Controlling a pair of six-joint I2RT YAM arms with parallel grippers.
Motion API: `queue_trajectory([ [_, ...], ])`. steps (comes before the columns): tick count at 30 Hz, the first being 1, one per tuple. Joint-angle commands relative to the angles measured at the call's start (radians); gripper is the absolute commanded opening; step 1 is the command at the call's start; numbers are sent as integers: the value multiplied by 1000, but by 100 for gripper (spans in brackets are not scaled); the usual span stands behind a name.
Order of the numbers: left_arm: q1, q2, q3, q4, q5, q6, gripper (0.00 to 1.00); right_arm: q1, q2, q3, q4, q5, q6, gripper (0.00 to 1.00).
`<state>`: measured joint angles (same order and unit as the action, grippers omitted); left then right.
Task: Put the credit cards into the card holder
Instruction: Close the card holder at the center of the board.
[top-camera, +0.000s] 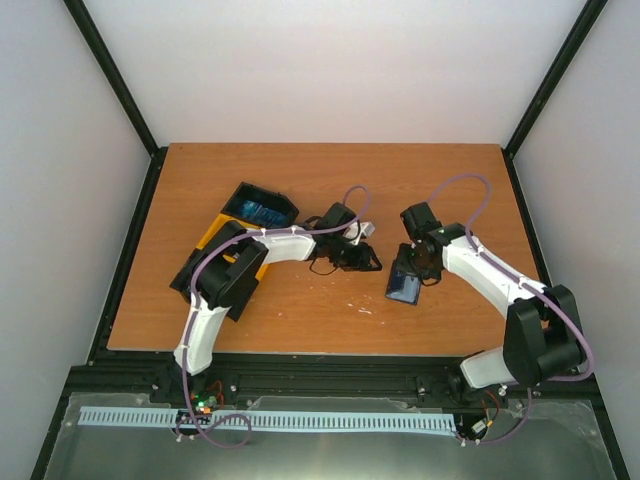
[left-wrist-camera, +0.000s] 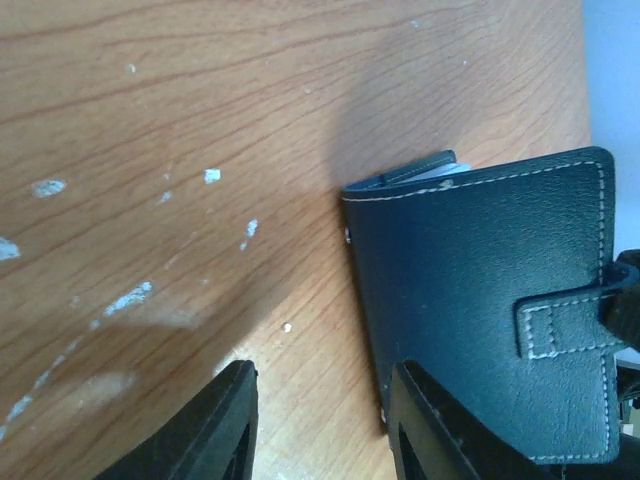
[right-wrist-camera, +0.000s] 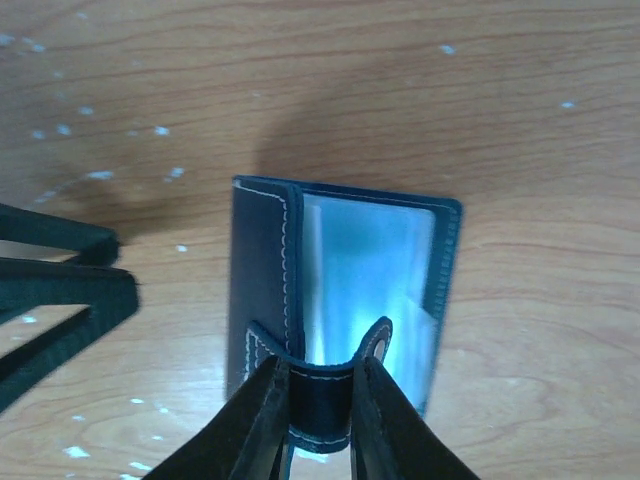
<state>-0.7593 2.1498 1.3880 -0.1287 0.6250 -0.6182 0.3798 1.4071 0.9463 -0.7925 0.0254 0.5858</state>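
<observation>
**Holder gripped, cards not yet loaded**

Mid-table, the right gripper (right-wrist-camera: 320, 370) pinches the strap of the card holder (right-wrist-camera: 258, 270), which is partly open; its clear pocket looks empty. Just left, the left gripper (left-wrist-camera: 320, 375) hangs with jaws apart, holding nothing. Farther left, blue credit cards (top-camera: 258, 211) seemingly sit in the bin tray (top-camera: 213, 236). The scuffed wooden table (top-camera: 330, 170) ends at white walls.

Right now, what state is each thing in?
Wallet: open, clear pockets showing.
Right fingers: pinched shut on the wallet's strap.
Left fingers: apart, holding nothing.
Blue cards: lying in the tray.
</observation>
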Motion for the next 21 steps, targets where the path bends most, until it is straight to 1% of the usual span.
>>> queue_trajectory([
  [1, -6, 16, 45, -12, 12, -17, 38, -11, 20, 11, -90, 131, -39, 19],
  [6, -6, 29, 59, -18, 15, -18, 40, -12, 64, 0, -108, 200, -68, 24],
  [9, -6, 37, 66, -16, 20, -24, 42, -15, 82, -9, -92, 218, -76, 27],
  [15, -8, 60, 81, -15, 43, -32, 43, -19, 131, -28, -48, 201, -92, 29],
  [21, -11, 79, 91, -21, 62, -37, 46, -23, 154, -65, 8, 149, -98, 31],
])
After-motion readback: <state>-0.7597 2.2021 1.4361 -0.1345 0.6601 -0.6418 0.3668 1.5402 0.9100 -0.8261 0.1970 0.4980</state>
